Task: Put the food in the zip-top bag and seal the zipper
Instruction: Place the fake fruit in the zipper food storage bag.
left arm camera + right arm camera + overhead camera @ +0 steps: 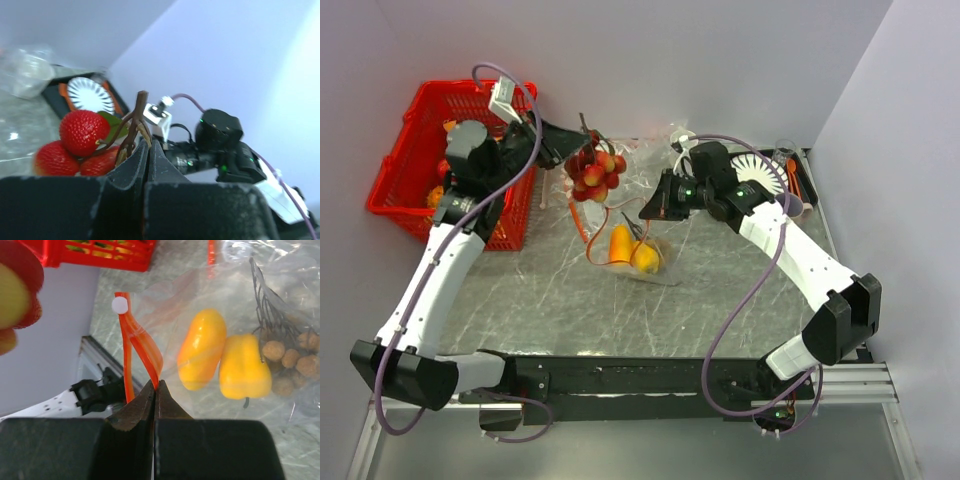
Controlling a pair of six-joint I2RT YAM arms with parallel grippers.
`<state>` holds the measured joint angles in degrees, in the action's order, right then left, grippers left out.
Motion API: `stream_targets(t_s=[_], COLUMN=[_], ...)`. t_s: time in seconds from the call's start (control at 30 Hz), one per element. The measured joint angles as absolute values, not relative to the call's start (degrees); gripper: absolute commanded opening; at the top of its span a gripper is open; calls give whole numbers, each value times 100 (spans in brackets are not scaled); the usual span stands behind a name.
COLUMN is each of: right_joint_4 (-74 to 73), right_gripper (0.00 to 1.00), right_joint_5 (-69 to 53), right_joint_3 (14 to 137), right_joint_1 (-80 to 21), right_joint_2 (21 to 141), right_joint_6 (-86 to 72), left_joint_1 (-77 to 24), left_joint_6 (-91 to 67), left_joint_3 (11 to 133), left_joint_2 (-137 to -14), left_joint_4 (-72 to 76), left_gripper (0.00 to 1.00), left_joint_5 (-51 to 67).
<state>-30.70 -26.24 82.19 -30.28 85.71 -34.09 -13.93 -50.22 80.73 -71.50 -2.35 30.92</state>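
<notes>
Jaws are together on both arms: the right gripper is clamped on the zipper and holds one lip up off the table, while the left gripper is pinched on the brown stem of the red fruit bunch. The zip-top bag lies mid-table with a yellow mango, a yellow pepper and a brown cluster already inside. The bunch hangs just beyond the bag, on the far side, and looks short of the opening. I can't tell how wide the mouth gapes. To do the step well, I'd keep the right grip high and steady so the lip stays up. Bring the bunch over the raised mouth and lower it in from above, fruit first and stem trailing. Release only once the fruit is past the strip, or it snags the zipper or drags the bag. Steer clear of the red basket at the far left corner.
</notes>
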Motion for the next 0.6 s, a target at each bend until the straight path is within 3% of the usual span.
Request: stream_targets(t_s=[0.2, 0.6], right_joint_4=[-2842, -2375], right_gripper=[0, 0], right_joint_5=[-3277, -3826], right_joint_3=[8224, 8143], right_joint_1=[-2860, -2687], right_joint_2=[8562, 8431], right_joint_6=[-3747, -4158], left_joint_1=[-1688, -2512], left_joint_6=[-5911, -6246], left_joint_3=[7078, 6565], left_joint_2=[-6825, -6337], left_joint_4=[1173, 1695], left_gripper=[1, 1], left_joint_5=[3369, 3743])
